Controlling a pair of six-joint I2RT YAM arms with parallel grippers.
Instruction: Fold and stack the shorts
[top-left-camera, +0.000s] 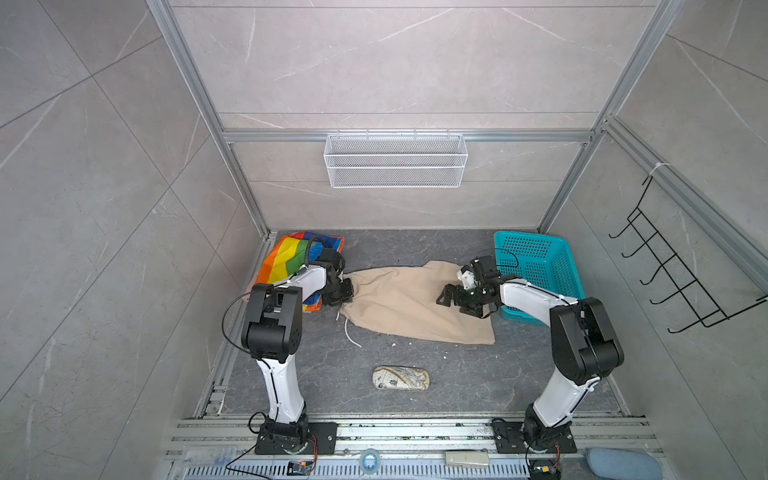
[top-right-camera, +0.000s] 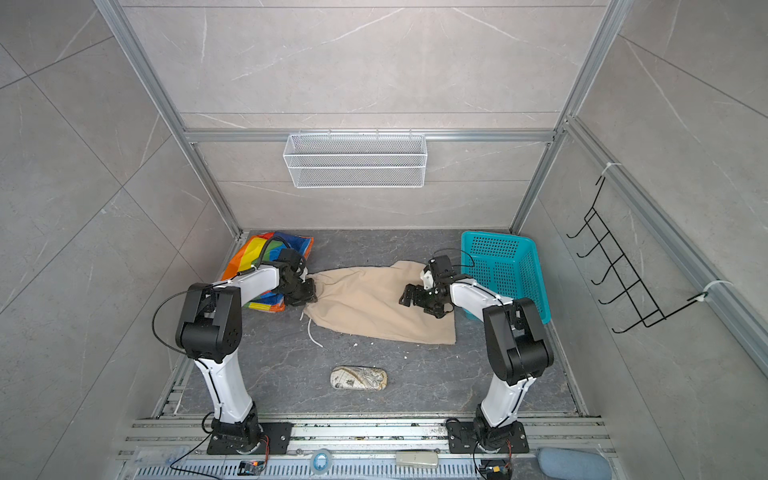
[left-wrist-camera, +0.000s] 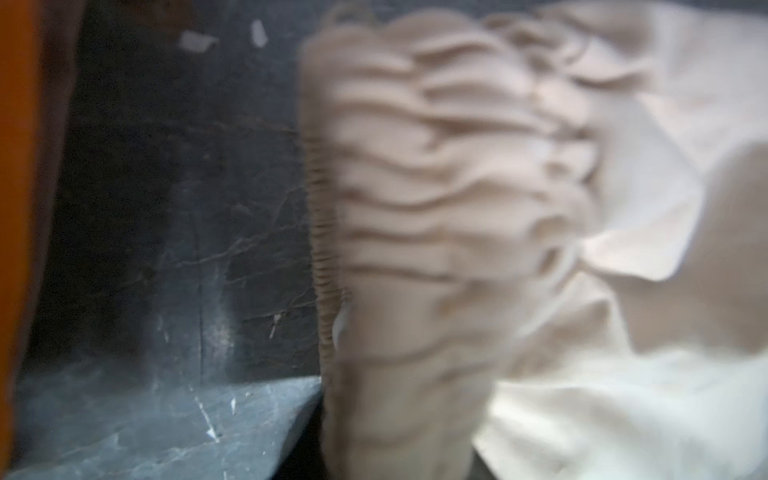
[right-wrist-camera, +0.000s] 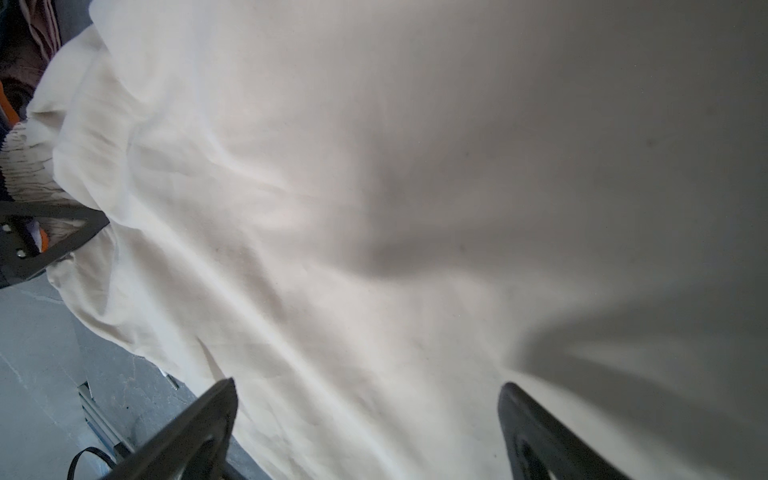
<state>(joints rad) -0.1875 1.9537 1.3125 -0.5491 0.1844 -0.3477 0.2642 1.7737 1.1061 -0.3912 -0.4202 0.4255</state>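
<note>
dark stone tabletop (top-left-camera: 498, 374): right hand (right-wrist-camera: 365, 432) spread over beige shorts (top-left-camera: 415, 303); left hand (top-left-camera: 343, 293) at waistband (left-wrist-camera: 415, 166), grip unclear.

top views: high overhead, facing down and forward over the whole worktop (top-left-camera: 478, 374), nearly identical | left wrist: blurred, right against the beige shorts (left-wrist-camera: 436, 187) | right wrist: close above the same shorts, which all four of my views share

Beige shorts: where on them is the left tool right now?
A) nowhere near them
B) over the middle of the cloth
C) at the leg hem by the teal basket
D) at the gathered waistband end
D: in both top views the left tool sits at the gathered waistband end of the beige shorts, close to the white drawstring.
</note>
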